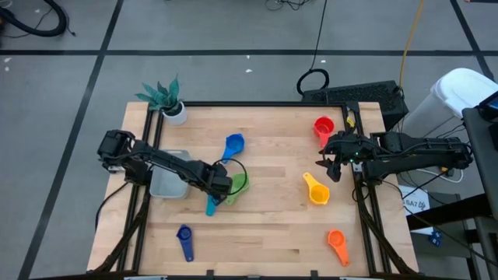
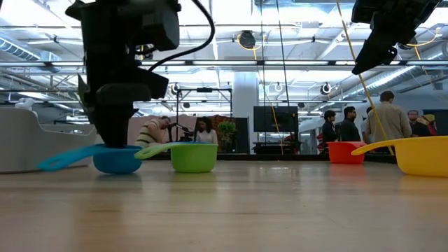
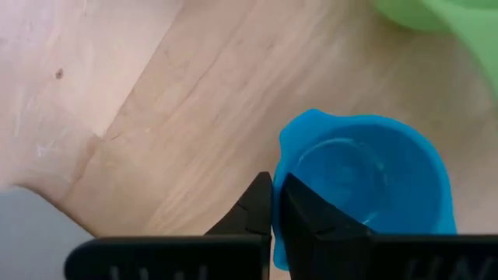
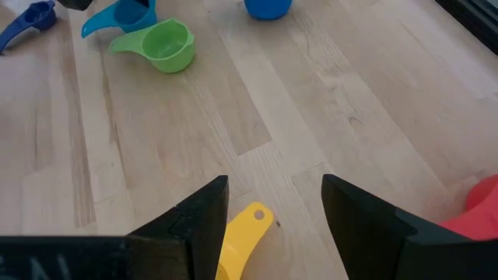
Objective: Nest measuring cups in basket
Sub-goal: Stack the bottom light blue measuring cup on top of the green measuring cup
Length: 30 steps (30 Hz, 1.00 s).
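Observation:
My left gripper (image 1: pixel 221 187) stands low over the light blue cup (image 1: pixel 212 204), shut on it, right beside the green cup (image 1: pixel 237 184). The pale grey-blue basket (image 1: pixel 167 183) lies just left of them, under the left arm. My right gripper (image 1: pixel 331 167) hangs open above the table near the right edge; in its wrist view the yellow cup's handle (image 4: pixel 243 227) lies between and below its fingers, untouched. The blue cup (image 1: pixel 233 144), red cup (image 1: pixel 323 126), yellow cup (image 1: pixel 316 189), orange cup (image 1: pixel 337 244) and dark blue cup (image 1: pixel 184 241) rest on the table. My left gripper (image 3: pixel 272 214) pinches the light blue cup's bowl wall at the rim (image 3: pixel 278 167), one finger (image 3: pixel 315 225) inside the bowl and one outside. It comes from above, pointing down. The cup (image 2: pixel 115 158) sits upright with its bottom on the table, its handle (image 2: pixel 63 158) sticking out level.
A small white plant pot (image 1: pixel 174 111) stands at the table's far left corner. The green cup (image 2: pixel 192 155) sits close to the held cup. Bare wood (image 1: pixel 272 225) lies in the middle and near part of the table. People stand in the room behind.

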Each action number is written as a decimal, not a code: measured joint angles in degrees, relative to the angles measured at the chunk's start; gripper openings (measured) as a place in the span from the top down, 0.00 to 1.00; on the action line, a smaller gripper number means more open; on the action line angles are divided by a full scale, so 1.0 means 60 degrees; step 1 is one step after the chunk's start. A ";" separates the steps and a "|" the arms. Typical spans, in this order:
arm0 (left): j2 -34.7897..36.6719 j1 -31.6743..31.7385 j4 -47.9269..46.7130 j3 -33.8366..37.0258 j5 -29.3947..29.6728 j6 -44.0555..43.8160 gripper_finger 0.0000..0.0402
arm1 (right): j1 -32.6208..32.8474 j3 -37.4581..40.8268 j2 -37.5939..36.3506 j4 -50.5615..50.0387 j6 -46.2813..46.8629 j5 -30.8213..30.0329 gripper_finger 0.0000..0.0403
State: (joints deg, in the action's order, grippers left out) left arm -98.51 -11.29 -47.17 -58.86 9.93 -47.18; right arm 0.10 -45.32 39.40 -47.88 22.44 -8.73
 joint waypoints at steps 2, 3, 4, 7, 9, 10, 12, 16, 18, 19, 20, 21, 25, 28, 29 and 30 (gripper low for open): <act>-0.0018 0.0019 -0.0080 -0.0242 -0.0017 0.0287 0.98 | 0.0000 0.0000 0.0000 0.0000 -0.0001 -0.0002 0.51; -0.0028 0.0021 -0.0191 -0.0396 -0.0010 0.0442 0.98 | 0.0000 0.0000 0.0000 0.0000 -0.0005 -0.0002 0.51; -0.0032 0.0021 -0.0412 -0.0568 0.0020 0.0586 0.98 | 0.0000 0.0000 0.0000 0.0000 -0.0005 -0.0005 0.51; -0.0030 0.0021 -0.1149 -0.1055 0.0294 0.0921 0.98 | 0.0000 0.0000 0.0000 0.0000 -0.0015 -0.0005 0.51; -0.0030 0.0021 -0.1492 -0.1311 0.0448 0.1071 0.98 | 0.0000 0.0000 0.0000 0.0000 -0.0022 -0.0008 0.51; -0.0030 0.0022 -0.1614 -0.1428 0.0497 0.1188 0.98 | 0.0000 0.0000 0.0000 0.0000 -0.0023 -0.0011 0.51; -0.0027 0.0071 -0.1630 -0.1619 0.0522 0.1409 0.98 | 0.0000 0.0000 0.0000 0.0000 -0.0023 -0.0012 0.51; -0.0023 0.0244 -0.0857 -0.1958 0.0598 0.1980 0.98 | 0.0000 0.0000 0.0000 0.0000 -0.0023 -0.0020 0.51; -0.0023 0.0365 -0.0129 -0.2017 0.0606 0.2328 0.98 | 0.0000 0.0003 0.0000 0.0000 -0.0015 -0.0023 0.51; -0.0023 0.0434 0.0131 -0.2035 0.0606 0.2471 0.98 | 0.0000 0.0000 0.0000 0.0002 0.0006 -0.0019 0.51; -0.0023 0.0513 0.0338 -0.2055 0.0602 0.2589 0.98 | 0.0000 0.0000 0.0000 0.0003 0.0017 -0.0019 0.51; -0.0023 0.0602 0.0456 -0.2086 0.0606 0.2678 0.98 | 0.0000 0.0000 0.0000 0.0004 0.0024 -0.0013 0.51; -0.0019 0.0972 0.0706 -0.2105 0.0695 0.3001 0.98 | 0.0000 0.0000 0.0000 0.0002 0.0032 -0.0012 0.51; -0.0019 0.1187 0.0709 -0.2105 0.0693 0.3286 0.98 | 0.0000 0.0000 0.0000 0.0002 0.0032 -0.0012 0.51; -0.0019 0.1237 0.0730 -0.2105 0.0657 0.3420 0.98 | 0.0000 0.0000 0.0000 0.0000 0.0038 -0.0012 0.51; -0.0021 0.1275 0.0777 -0.2105 0.0607 0.3529 0.98 | 0.0000 0.0003 0.0000 0.0000 0.0039 -0.0012 0.51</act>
State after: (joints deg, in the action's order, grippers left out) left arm -98.64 -3.63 -42.51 -71.48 13.57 -26.01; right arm 0.10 -45.31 39.40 -47.88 22.68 -8.80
